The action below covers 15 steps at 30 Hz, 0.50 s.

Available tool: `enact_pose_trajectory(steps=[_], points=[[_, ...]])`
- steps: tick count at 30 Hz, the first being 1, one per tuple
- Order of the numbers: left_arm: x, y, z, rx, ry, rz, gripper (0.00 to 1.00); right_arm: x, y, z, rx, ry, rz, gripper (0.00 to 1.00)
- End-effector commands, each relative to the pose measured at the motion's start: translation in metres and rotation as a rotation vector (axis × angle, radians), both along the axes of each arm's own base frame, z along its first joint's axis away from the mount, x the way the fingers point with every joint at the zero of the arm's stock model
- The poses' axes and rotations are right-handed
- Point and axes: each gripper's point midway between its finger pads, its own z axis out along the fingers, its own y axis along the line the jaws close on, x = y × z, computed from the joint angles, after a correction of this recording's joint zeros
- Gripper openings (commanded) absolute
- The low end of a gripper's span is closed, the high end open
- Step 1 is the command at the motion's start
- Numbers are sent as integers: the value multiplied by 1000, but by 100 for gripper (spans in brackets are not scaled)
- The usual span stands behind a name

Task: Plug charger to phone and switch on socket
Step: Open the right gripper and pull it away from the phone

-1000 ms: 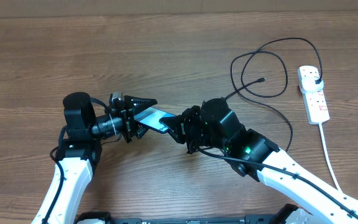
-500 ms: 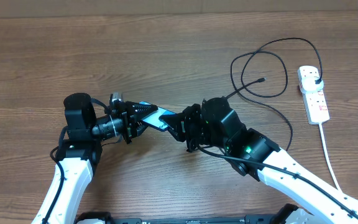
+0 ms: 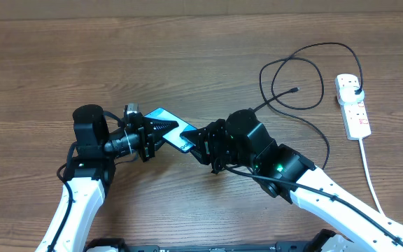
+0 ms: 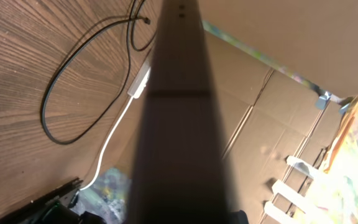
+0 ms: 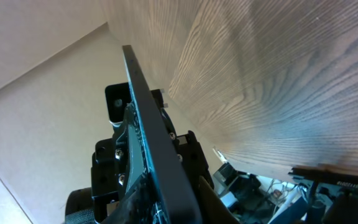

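The phone [image 3: 159, 114], with its light blue screen, hangs tilted above the table between both grippers. My left gripper [image 3: 168, 127] comes in from the left and is shut on it. In the left wrist view the phone's dark edge [image 4: 179, 124] fills the middle. My right gripper [image 3: 196, 138] is at the phone's right end, and the phone's black edge [image 5: 151, 124] runs between its jaws; I cannot see whether they still press on it. The charger cable [image 3: 322, 84] lies looped at the right, its small tip [image 3: 296, 89] free on the wood. The socket [image 3: 352, 105] lies at the far right.
The socket's white cord [image 3: 369, 171] runs down toward the front right edge. A black plug [image 3: 356, 89] sits in the socket's far end. In the left wrist view, the cable loop [image 4: 55, 106] and white cord [image 4: 107, 140] lie beyond the phone, with cardboard walls behind.
My left gripper has closed its fingers onto the phone. The phone has shifted slightly, and more of its blue screen shows at the left. Both arms have barely moved.
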Motion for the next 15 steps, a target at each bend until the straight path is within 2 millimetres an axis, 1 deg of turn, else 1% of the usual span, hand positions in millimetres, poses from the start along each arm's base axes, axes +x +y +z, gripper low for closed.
enact_pose_trajectory(steps=[1, 3, 5, 6, 9, 10, 12, 15], points=[[2, -2, 8, 18, -71, -16, 8, -6, 3, 0, 0, 13, 23, 25], [4, -1, 6, 36, -91, -10, 10, -2, -1, -5, -28, 2, 1, 27], [5, 1, 0, 63, -88, 4, 11, 9, -11, -12, -114, -85, -30, 28], [4, 3, -6, 83, -73, 13, 10, 18, -19, -16, -184, -158, -51, 30], [-2, 8, -26, 129, 20, 36, 10, 35, -40, -24, -350, -302, -81, 41], [-7, 10, -38, 158, 69, 42, 8, 42, -50, -26, -438, -374, -85, 49], [-13, 12, -47, 185, 97, 33, 7, 49, -59, -27, -539, -466, -66, 56], [-26, 10, -54, 196, 132, -3, 4, 57, -75, -29, -705, -591, -20, 68]])
